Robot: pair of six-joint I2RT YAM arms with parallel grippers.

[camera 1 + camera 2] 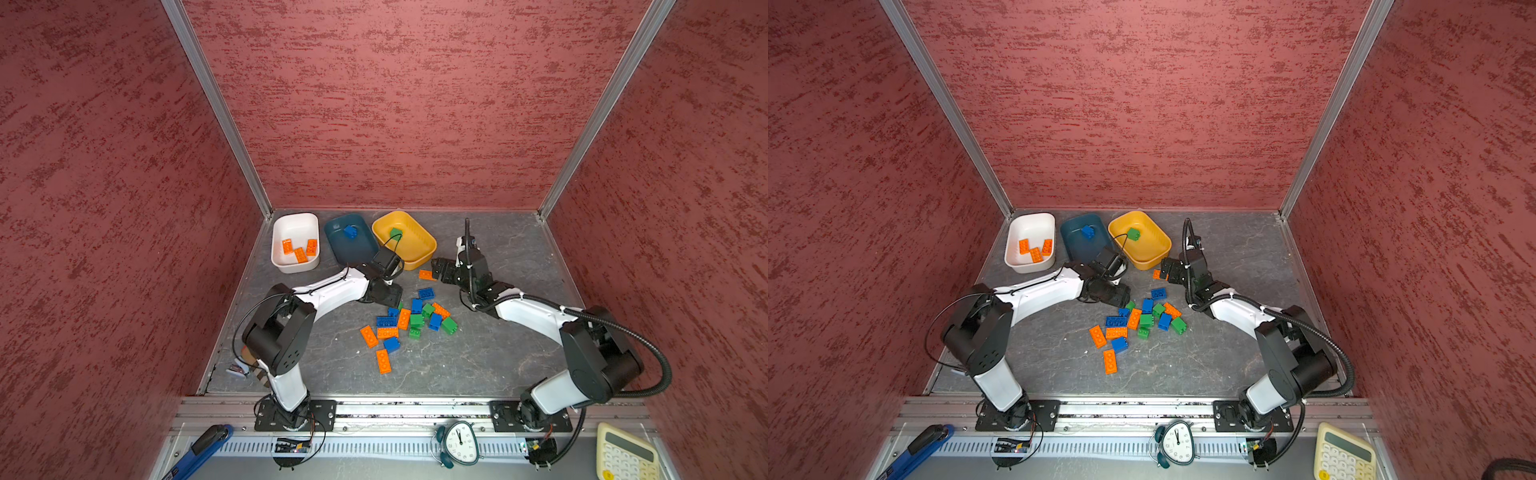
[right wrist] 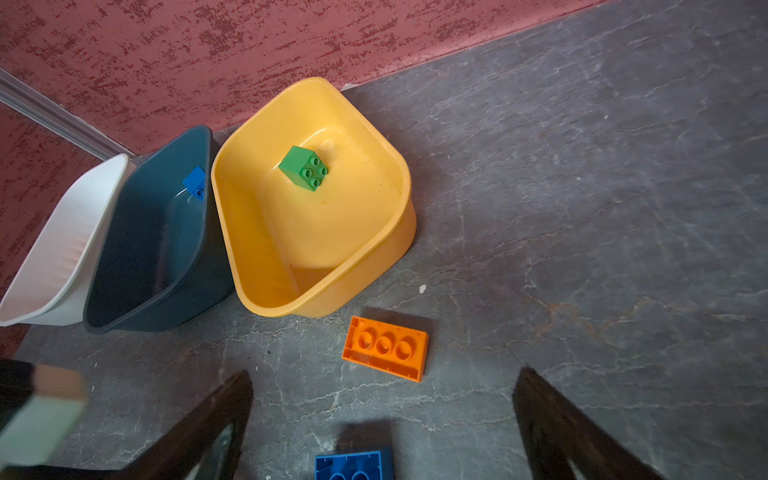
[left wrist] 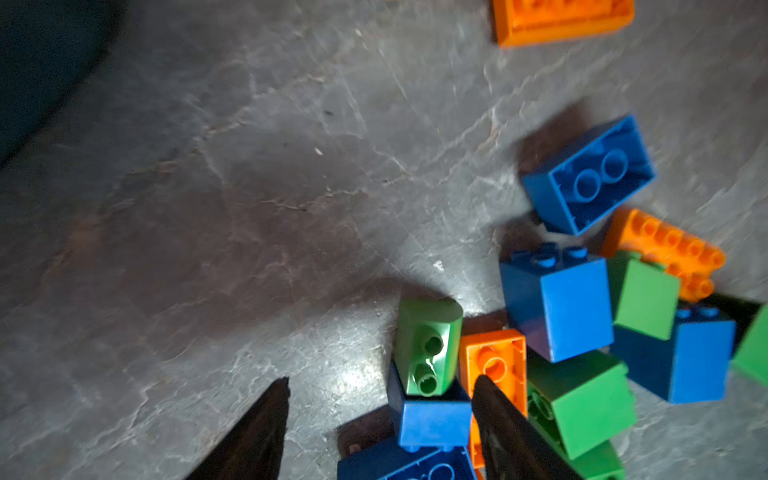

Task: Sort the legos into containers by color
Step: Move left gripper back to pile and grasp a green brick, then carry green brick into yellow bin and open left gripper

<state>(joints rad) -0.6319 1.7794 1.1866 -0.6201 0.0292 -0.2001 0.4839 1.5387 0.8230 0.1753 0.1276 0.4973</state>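
On the grey surface (image 1: 478, 353), most legos (image 1: 409, 322) lie in a heap in front of three tubs. Three orange bricks (image 1: 301, 254) sit in the white tub (image 1: 297, 228), one blue piece (image 1: 350, 231) in the dark blue tub (image 1: 357, 249), and one green piece (image 1: 395, 232) in the yellow tub (image 1: 415, 245). The left pincer (image 3: 381, 380) is open, with its fingers on either side of a blue brick (image 3: 432, 419). A small green brick (image 3: 428, 345) leans on top of that one. If the pincer shuts now, I think it could lift both and mix the colours. The right pincer (image 2: 385, 372) is wide open, close to a flat orange brick (image 2: 384, 348) just beside the yellow tub. That brick lies low, so the fingers might slip off it.
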